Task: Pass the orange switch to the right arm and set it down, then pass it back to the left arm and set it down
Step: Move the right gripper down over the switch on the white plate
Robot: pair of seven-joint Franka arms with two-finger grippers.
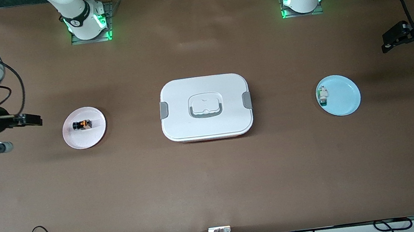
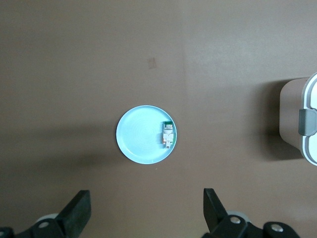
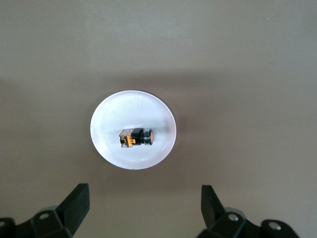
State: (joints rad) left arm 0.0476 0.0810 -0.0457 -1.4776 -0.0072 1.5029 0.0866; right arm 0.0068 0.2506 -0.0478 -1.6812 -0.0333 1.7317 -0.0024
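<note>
Brown surface, box at its middle, a plate toward each end.

From my remote station I saw the white box closed, its grey handle up, between a pink plate toward the right arm's end and a blue plate toward the left arm's end. The orange switch lay on its side on the pink plate; a white-and-green component sat near the blue plate's rim. The right gripper hung over bare surface near the pink plate, fingers spread wide, holding nothing. The left gripper hung near the blue plate, fingers equally wide and empty.
</note>
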